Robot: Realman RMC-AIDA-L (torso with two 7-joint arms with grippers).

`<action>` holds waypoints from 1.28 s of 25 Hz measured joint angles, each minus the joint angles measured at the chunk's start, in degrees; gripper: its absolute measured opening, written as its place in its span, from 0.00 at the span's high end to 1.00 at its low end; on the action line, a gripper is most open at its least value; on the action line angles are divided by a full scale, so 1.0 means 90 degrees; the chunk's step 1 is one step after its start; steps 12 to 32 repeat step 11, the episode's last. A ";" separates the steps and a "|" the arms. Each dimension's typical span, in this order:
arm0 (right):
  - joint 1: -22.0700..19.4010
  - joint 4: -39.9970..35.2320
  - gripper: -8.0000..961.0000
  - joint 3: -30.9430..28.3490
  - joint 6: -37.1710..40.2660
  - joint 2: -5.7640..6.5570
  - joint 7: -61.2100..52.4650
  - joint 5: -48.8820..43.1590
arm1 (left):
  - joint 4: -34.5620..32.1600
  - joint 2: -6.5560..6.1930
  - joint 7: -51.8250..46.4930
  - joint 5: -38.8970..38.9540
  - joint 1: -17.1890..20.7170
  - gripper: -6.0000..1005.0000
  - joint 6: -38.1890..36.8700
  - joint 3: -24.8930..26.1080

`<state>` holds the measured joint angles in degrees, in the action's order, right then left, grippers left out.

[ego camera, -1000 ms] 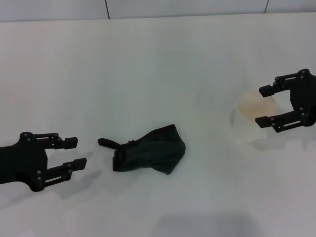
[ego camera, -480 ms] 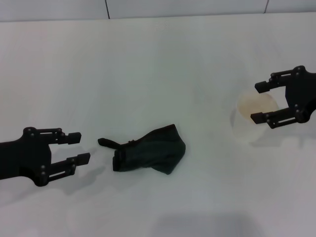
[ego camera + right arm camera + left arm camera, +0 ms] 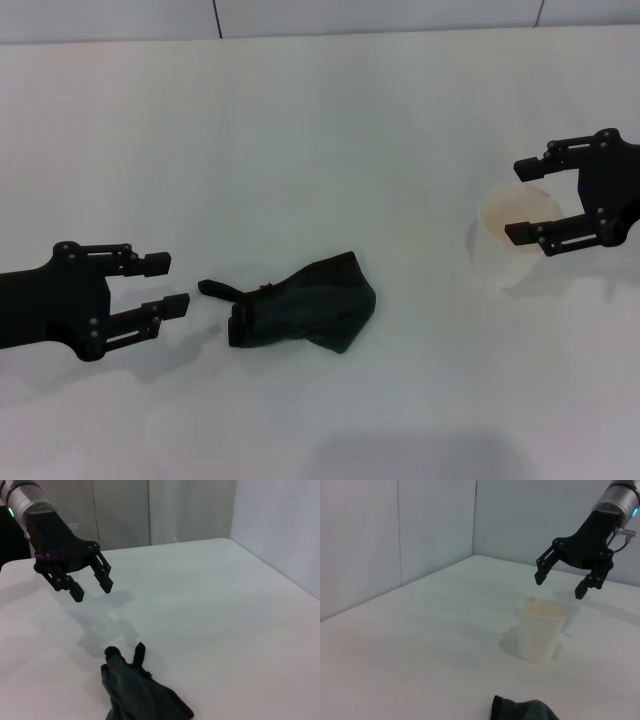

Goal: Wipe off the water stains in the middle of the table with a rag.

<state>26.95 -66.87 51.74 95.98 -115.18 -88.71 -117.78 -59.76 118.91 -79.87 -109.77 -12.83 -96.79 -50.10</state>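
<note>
The dark green-black rag [image 3: 300,315] lies crumpled on the white table [image 3: 300,130], its strap tab [image 3: 215,290] pointing to my left. My left gripper [image 3: 170,282] is open and empty, just left of the tab, not touching it. My right gripper [image 3: 517,200] is open and empty at the far right, its fingers above a translucent whitish cup [image 3: 500,255]. The left wrist view shows the right gripper [image 3: 559,587] above the cup [image 3: 540,630]. The right wrist view shows the left gripper [image 3: 92,592] near the rag [image 3: 140,690]. No orange-brown water stain shows on the table.
The cup's inside looks faintly orange. A grey wall [image 3: 380,15] runs along the table's far edge. Bare tabletop lies between the rag and the cup.
My left gripper has moved right, closer to the rag's tab. My right gripper has shifted a little left and up above the cup. The rag and the cup have not moved.
</note>
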 joint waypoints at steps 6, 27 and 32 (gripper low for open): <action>-0.0015 0.0000 0.20 0.0013 0.0011 0.0003 -0.0012 -0.0016 | -0.0007 -0.0007 -0.0027 -0.0026 -0.0069 0.50 -0.0010 0.0001; -0.0016 0.0000 0.20 0.0013 0.0011 0.0015 -0.0022 -0.0010 | -0.0010 -0.0012 -0.0060 -0.0049 -0.0079 0.50 -0.0012 0.0001; -0.0016 0.0000 0.20 0.0013 0.0011 0.0015 -0.0022 -0.0010 | -0.0010 -0.0012 -0.0060 -0.0049 -0.0079 0.50 -0.0012 0.0001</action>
